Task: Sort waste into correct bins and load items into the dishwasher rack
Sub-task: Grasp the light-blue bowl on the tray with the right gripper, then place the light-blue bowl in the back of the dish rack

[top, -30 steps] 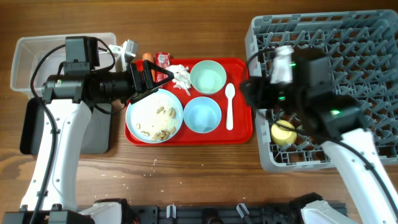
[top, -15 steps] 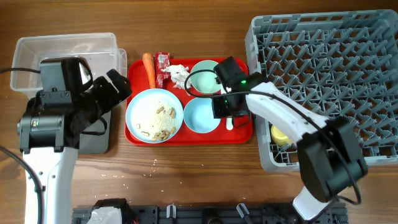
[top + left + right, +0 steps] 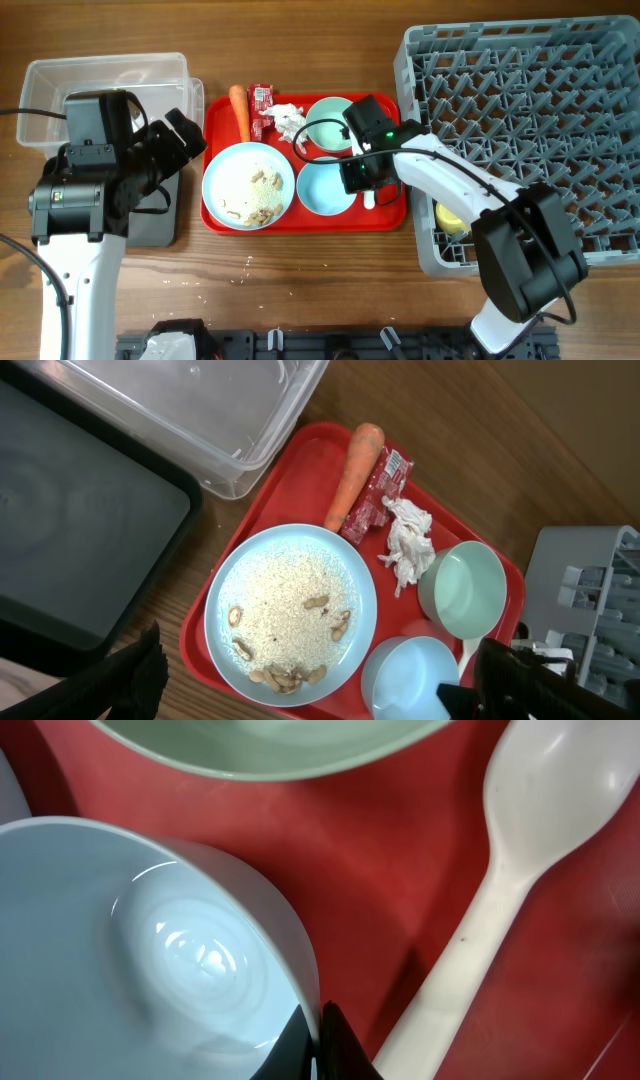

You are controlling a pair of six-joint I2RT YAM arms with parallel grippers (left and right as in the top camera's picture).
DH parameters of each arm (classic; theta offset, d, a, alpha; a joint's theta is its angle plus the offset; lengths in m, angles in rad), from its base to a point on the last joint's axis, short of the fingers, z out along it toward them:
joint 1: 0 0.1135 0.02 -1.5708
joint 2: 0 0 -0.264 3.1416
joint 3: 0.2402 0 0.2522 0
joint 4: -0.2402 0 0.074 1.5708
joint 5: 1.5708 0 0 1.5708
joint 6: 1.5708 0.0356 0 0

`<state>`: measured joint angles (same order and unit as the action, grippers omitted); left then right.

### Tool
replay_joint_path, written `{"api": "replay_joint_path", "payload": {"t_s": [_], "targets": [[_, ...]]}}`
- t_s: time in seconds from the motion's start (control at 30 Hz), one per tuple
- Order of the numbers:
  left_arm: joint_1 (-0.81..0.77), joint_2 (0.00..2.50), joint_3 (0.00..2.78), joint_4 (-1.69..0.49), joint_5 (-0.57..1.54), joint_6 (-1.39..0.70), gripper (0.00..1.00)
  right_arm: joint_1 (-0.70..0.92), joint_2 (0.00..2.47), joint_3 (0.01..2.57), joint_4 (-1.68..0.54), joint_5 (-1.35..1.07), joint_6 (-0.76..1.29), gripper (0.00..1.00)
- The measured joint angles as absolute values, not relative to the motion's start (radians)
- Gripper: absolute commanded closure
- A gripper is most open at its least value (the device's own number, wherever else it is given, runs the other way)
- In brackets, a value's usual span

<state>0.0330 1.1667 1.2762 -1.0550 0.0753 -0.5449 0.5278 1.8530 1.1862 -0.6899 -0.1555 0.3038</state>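
Overhead, right hand (image 3: 358, 184) gripping blue bowl (image 3: 322, 188) half-hides spoon (image 3: 369, 201).

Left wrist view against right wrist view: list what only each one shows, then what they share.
Only the left wrist view shows the carrot, red wrapper, tissue, plate holding crumbs, clear bin, black bin and a corner of the rack. Only the right wrist view shows the right gripper pinching the blue bowl at its rim. Both show the blue bowl, green bowl, white spoon and red tray.
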Motion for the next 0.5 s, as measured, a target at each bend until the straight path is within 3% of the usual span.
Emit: {"api": "replay_joint_path", "payload": {"t_s": [0.3, 0.5], "targets": [[0.033, 1.167, 1.276, -1.055, 0.075, -0.545, 0.0, 0.528, 1.779, 1.207, -0.846, -0.064, 0.315, 0.96], [0.033, 1.167, 1.276, -1.055, 0.075, -0.545, 0.0, 0.502, 1.419, 1.271, -0.901, 0.291, 0.41, 0.96]]}}
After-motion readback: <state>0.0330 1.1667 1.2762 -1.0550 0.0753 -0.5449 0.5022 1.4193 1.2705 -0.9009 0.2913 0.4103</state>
